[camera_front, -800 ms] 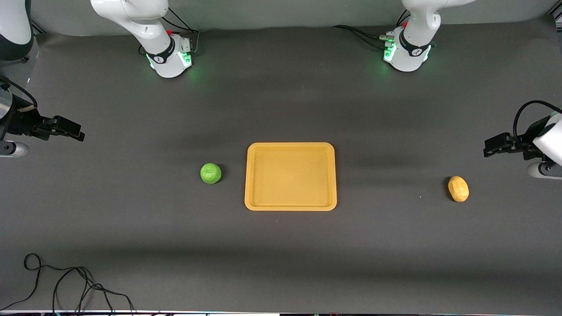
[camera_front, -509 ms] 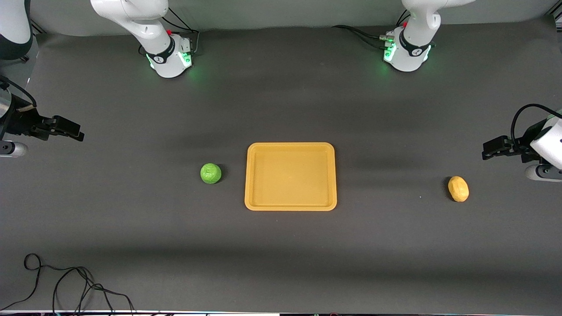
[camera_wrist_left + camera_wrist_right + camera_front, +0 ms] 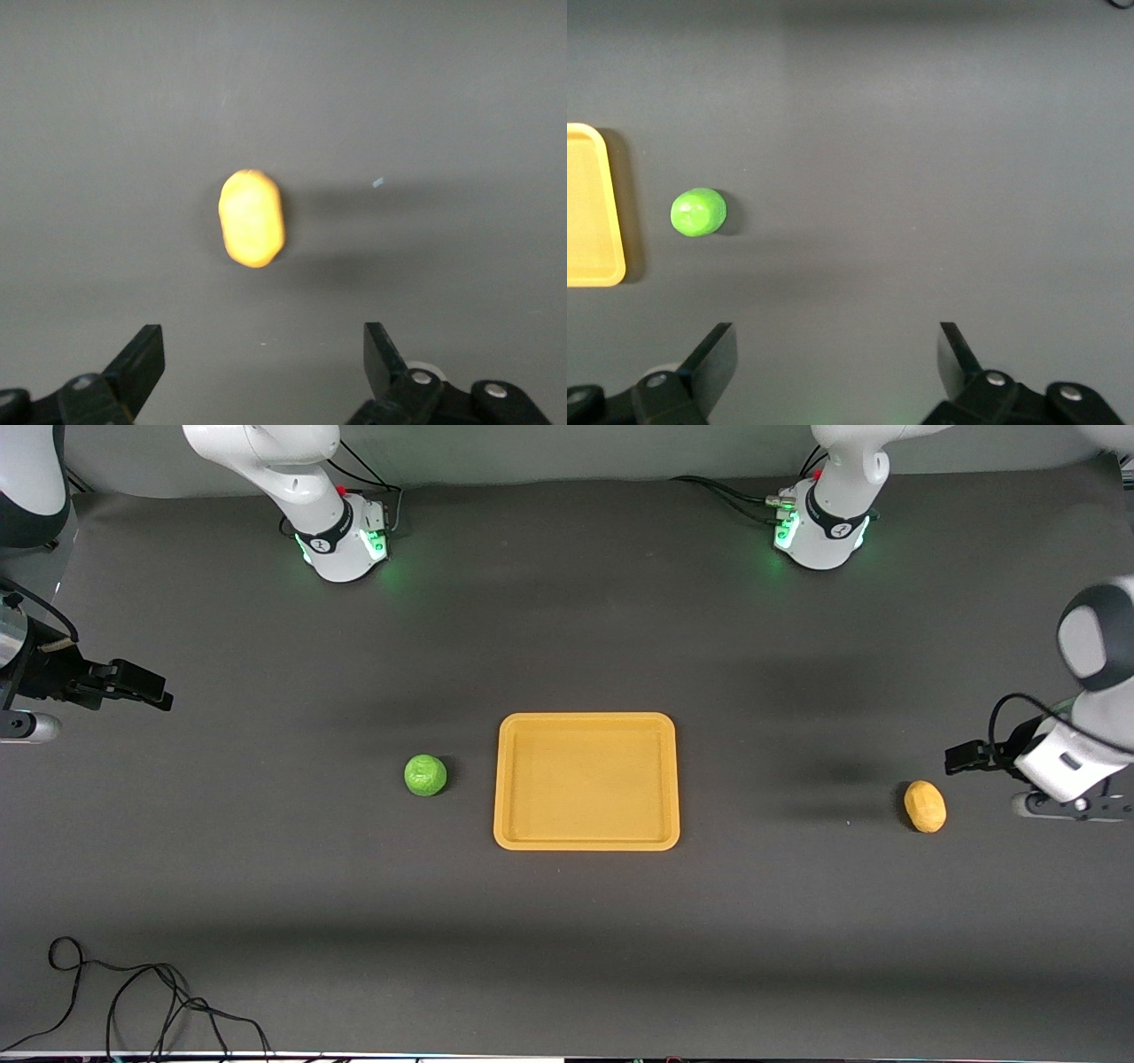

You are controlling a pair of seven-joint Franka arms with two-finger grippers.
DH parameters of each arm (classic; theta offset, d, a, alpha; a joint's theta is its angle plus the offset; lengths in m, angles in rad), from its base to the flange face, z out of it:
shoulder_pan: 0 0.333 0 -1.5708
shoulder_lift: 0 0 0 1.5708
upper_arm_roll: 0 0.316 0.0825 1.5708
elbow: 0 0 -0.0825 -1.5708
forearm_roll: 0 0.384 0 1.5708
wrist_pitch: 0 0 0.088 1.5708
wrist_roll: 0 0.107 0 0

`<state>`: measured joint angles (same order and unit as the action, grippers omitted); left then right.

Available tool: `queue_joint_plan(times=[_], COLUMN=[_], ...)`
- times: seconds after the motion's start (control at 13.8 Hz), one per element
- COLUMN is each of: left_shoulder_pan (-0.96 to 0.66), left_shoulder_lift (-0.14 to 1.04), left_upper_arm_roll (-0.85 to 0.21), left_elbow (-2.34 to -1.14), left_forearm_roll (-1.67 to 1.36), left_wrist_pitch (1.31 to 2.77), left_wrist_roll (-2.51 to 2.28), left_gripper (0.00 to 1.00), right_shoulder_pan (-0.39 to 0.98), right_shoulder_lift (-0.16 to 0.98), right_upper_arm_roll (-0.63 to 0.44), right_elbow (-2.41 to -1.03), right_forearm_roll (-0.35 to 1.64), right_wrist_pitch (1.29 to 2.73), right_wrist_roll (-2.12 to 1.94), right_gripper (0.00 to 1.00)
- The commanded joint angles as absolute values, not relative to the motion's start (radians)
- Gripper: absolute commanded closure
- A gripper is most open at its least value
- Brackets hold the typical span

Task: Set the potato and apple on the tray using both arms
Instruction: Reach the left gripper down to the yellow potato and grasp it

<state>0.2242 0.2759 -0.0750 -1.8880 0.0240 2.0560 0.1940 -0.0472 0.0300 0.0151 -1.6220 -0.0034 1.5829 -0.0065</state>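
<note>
Hanging at mid-right of the front frame, the left gripper [image 3: 961, 757] is spread over bare table [image 3: 567, 921] near the potato [image 3: 925, 806]. The right gripper [image 3: 146, 689] (also spread) is held at the left edge; the apple [image 3: 425, 774] lies beside the tray [image 3: 586, 843].

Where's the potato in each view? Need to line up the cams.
Front view: the potato lies on the table toward the left arm's end, apart from the tray, just below the left gripper in the picture.
Left wrist view: the potato sits mid-picture on bare table, above the open fingers.
Right wrist view: not in it.
Shared landmark: the potato's own shadow on the dark table.
</note>
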Motion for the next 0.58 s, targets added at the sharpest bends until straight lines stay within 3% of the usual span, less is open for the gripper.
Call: queue_joint_plan(times=[0.0,0.22,0.36,0.51], left_shoulder_pan=[0.271,0.276,0.265,0.268], left_shoulder_lift=[0.351,0.432,0.46,0.498], left_upper_arm_roll=[-0.081,-0.084,-0.086,-0.092], left_elbow=[-1.899,-1.901,-1.898,-1.876], left_forearm_roll=[0.028,0.011,0.009,0.009], left_wrist_pitch=[2.107,2.199,2.22,2.23], left_wrist_roll=[0.235,0.233,0.232,0.236], left_gripper=[0.0,0.02,0.19,0.15], right_shoulder_pan=[-0.054,-0.054,-0.054,-0.054], right_shoulder_lift=[0.034,0.035,0.037,0.038], right_upper_arm_roll=[0.018,0.017,0.017,0.017], right_elbow=[-1.605,-1.605,-1.601,-1.6], right_forearm_roll=[-0.006,-0.006,-0.006,-0.006], right_wrist_pitch=[1.557,1.557,1.557,1.557], right_wrist_roll=[-0.057,-0.057,-0.055,-0.057], right_gripper=[0.0,0.0,0.0,0.0])
